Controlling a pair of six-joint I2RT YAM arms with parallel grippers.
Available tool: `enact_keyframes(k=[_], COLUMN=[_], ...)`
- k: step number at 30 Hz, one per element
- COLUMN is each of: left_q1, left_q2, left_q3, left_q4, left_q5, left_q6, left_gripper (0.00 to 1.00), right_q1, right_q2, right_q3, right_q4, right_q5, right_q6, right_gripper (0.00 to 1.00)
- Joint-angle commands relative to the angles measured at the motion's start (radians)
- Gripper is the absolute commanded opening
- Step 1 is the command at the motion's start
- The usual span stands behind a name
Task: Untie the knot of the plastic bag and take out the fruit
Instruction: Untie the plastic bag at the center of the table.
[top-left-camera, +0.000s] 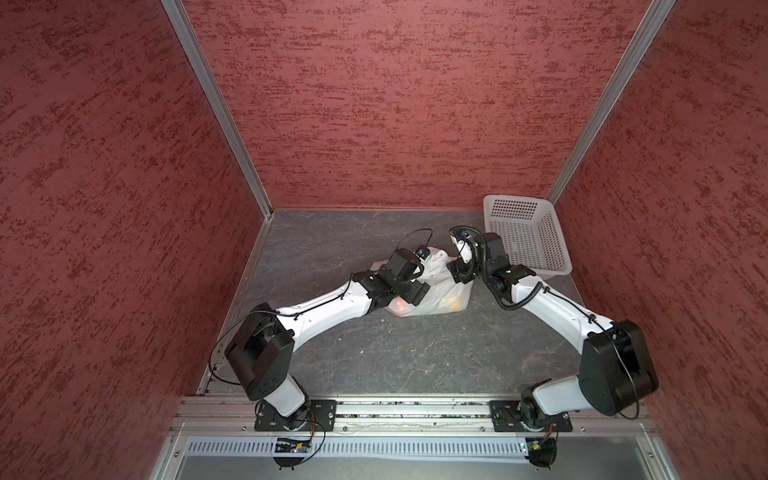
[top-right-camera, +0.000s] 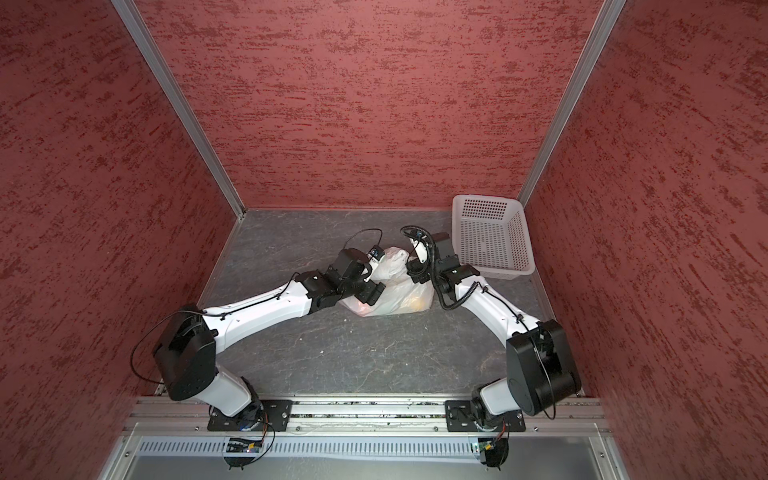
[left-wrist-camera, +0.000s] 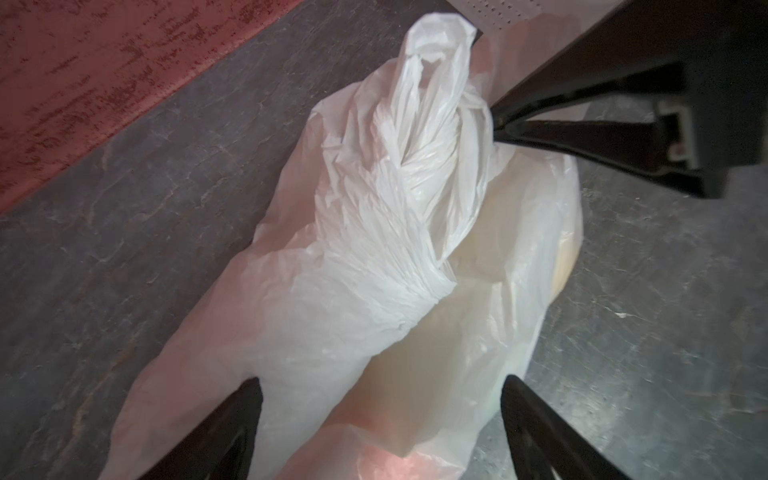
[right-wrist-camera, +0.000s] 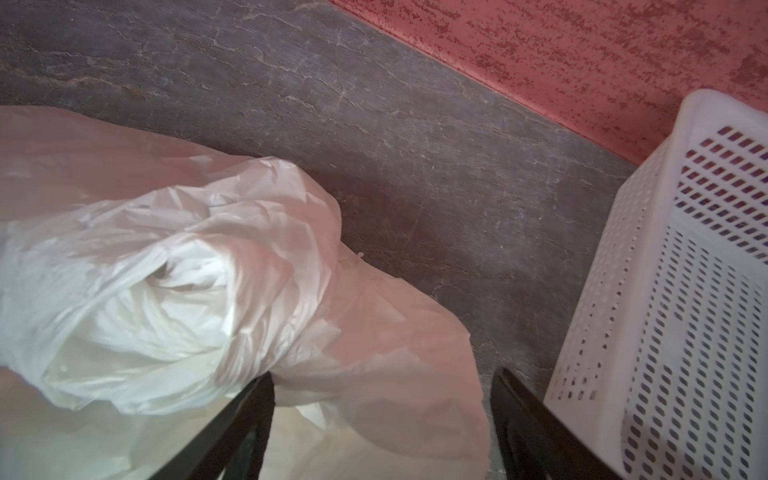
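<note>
1. Plastic bag (top-left-camera: 432, 291): slumped on its side near the middle of the grey worktop (top-left-camera: 374, 353), between the two arms, with a white basket (top-left-camera: 517, 210) near it toward the far right corner.
2. Knot (left-wrist-camera: 415, 174): not yet undone. From the left wrist view, a rope of tightly pleated white film, twisted and ending in a soft open loop.
3. Fruit (top-left-camera: 455, 305): all inside the bag, showing only as orange and yellowish smudges through the film in both top views. Too blurred to name, though probably rounded pieces.
4. Left hand (left-wrist-camera: 380, 384): fingers spread wide, straddling the bag's body below the twist, gripping nothing.
5. Right hand (right-wrist-camera: 382, 376): likewise spread and empty, one fingertip (left-wrist-camera: 505, 124) at the side of the twist, touching it or very nearly.
6. Step in hand, by judgement: lining up a grasp on the twist, with nothing loosened and no fruit out.
7. Next move, most likely: pinching one strand of the twist with one hand, steadying the bag with the other, then easing the strands apart. Calls for a gentle pull, since such thin film stretches, slips and tears.
8. Textures: bag translucent, slightly glossy, wrinkled and limp. Basket rigid and straight-walled, pierced by rows of small slots. Worktop matt and slate-like with pale veins. Walls rough, mottled red.
</note>
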Motion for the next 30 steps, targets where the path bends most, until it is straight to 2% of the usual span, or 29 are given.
enact_keyframes(k=[1, 5, 15, 16, 23, 30], left_q1=[0.018, 0.046, 0.147, 0.155, 0.186, 0.195], left_q2=[0.038, 0.065, 0.012, 0.006, -0.017, -0.029], left_q3=[0.026, 0.051, 0.056, 0.053, 0.039, 0.029], left_q4=[0.068, 0.077, 0.084, 0.085, 0.086, 0.087], left_q5=[-0.096, -0.096, -0.009, 0.006, 0.074, 0.094], left_q6=[0.061, 0.105, 0.128, 0.125, 0.120, 0.091], left_gripper=[0.81, 0.64, 0.02, 0.00, 0.00, 0.00], right_q1=[0.003, 0.001, 0.003, 0.003, 0.004, 0.013], right_q2=[-0.017, -0.047, -0.114, -0.117, -0.082, -0.007], right_q3=[0.037, 0.041, 0.036, 0.036, 0.034, 0.034], right_q4=[0.018, -0.009, -0.081, -0.082, -0.067, 0.117], right_q5=[-0.022, -0.030, -0.083, -0.088, -0.039, 0.028], right_q6=[0.008, 0.024, 0.023, 0.016, -0.085, -0.225], right_gripper=[0.83, 0.84, 0.89, 0.90, 0.95, 0.95])
